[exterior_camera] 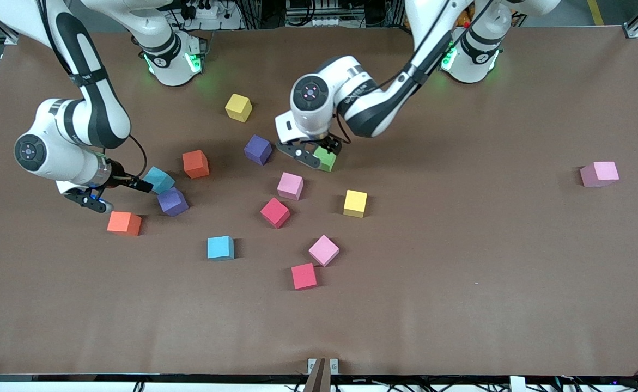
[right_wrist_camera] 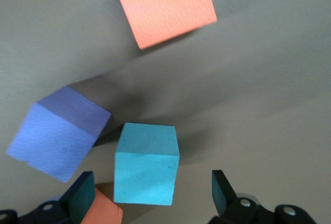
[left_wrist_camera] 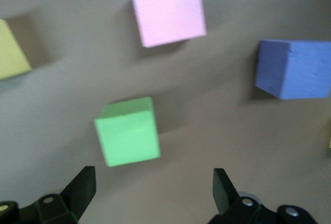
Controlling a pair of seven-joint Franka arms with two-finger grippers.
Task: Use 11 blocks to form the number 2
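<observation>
Both arms have a glossy white shell with black bands at the joints. The round white base of the left arm (exterior_camera: 470, 57) and the round white base of the right arm (exterior_camera: 170, 60) each carry a green glowing ring. A dark round cap with a small centre mark closes each wrist joint. Thin black cables run along both arms. The black two-finger left gripper (exterior_camera: 319, 153) and the black two-finger right gripper (exterior_camera: 116, 191) show small silver screws in the wrist views.
</observation>
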